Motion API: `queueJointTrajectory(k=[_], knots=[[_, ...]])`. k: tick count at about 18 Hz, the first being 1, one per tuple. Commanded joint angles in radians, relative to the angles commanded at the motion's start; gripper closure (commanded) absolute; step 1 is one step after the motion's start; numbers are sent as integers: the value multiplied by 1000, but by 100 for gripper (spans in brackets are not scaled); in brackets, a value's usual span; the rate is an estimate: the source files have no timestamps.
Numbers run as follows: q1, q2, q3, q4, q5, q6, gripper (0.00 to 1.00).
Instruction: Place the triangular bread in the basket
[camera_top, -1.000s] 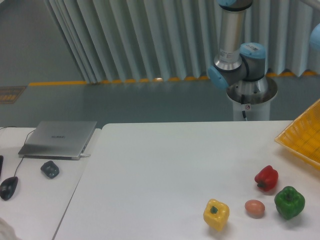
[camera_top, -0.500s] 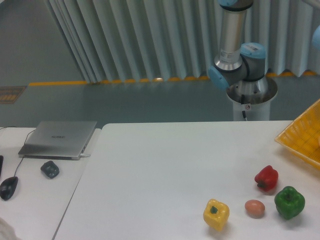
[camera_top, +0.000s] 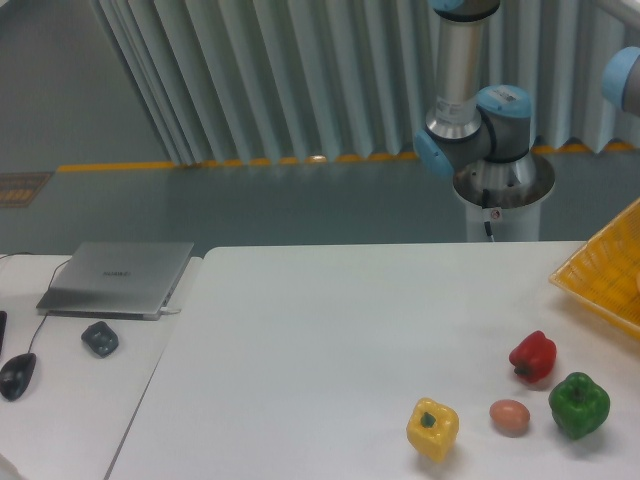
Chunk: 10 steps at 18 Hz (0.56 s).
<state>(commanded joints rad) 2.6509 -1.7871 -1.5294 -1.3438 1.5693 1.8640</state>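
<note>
The yellow mesh basket (camera_top: 606, 272) shows only in part at the right edge of the table, cut off by the frame. The triangular bread is out of view. The gripper is out of view too: only the arm's base and lower joints (camera_top: 476, 130) show behind the table, with a blue joint cap (camera_top: 624, 82) at the upper right edge.
On the white table's front right lie a yellow bell pepper (camera_top: 432, 429), a small brown egg (camera_top: 509, 416), a red pepper (camera_top: 532, 356) and a green pepper (camera_top: 578, 404). A closed laptop (camera_top: 118, 278), a dark small object (camera_top: 99, 338) and a mouse (camera_top: 17, 375) sit on the left desk.
The arm's blue joint at the upper right edge has shifted slightly left and down, and the lower joints moved a touch. Nothing on the table has moved.
</note>
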Motion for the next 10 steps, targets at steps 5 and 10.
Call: queueJointTrajectory(k=[5,10], knots=[[-104,-5,-3,58,8,-143,0],[-143,-3,-3,57,14,-183,0]])
